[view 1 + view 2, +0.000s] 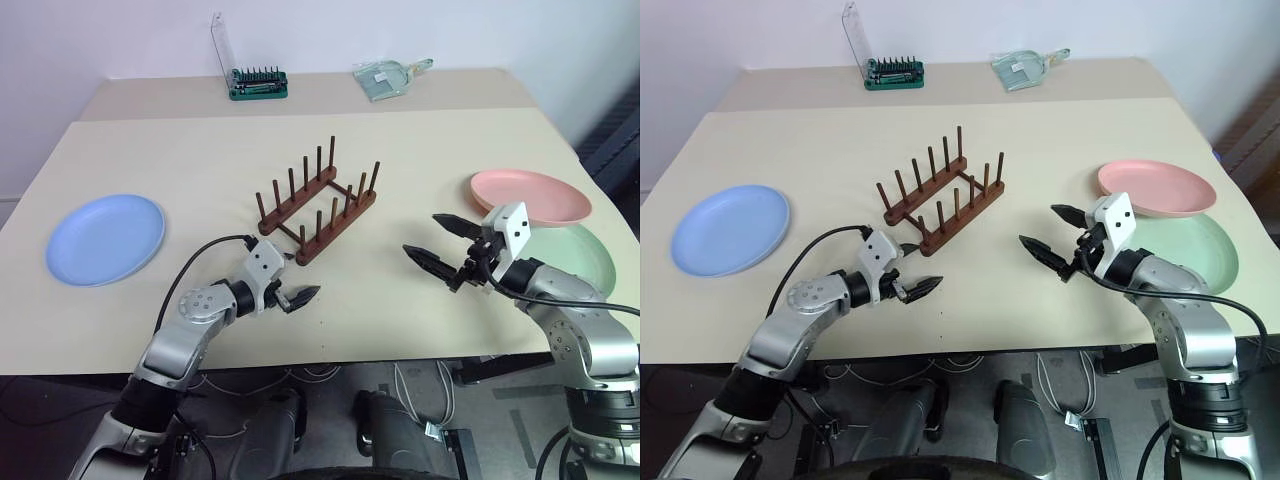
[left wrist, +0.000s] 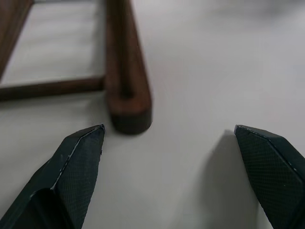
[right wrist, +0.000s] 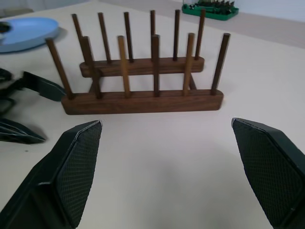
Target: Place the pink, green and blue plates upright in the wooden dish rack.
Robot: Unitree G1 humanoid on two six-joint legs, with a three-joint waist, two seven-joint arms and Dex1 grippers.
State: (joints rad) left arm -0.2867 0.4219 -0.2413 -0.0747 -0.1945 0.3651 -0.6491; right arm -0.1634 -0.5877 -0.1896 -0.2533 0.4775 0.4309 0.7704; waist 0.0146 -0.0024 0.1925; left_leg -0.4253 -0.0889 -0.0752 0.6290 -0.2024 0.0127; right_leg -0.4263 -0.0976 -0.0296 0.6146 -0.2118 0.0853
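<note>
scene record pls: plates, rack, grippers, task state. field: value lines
blue plate: flat on table, robot's left
pink plate: flat, robot's right, overlapping green plate's far rim
green plate: flat, partly behind right arm
rack: table centre, holds nothing
left gripper: open, holding nothing, by rack's near end
right gripper: open, holding nothing
plates racked: none

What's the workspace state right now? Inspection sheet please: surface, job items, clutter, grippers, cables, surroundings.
Surface: beige table, flat, no spills seen.
Job's things: wooden dish rack mid-table, no plates in it; blue plate flat on the robot's left; pink plate overlapping the far edge of the green plate on the robot's right.
Clutter: green bit holder and a clear packet at the far edge.
Grippers: left gripper near the rack's near end, jaws open, empty; right gripper beside the plates, jaws open, empty.
Cables: black cable on the left arm; loose leads under the table.
Surroundings: pale wall behind.
</note>
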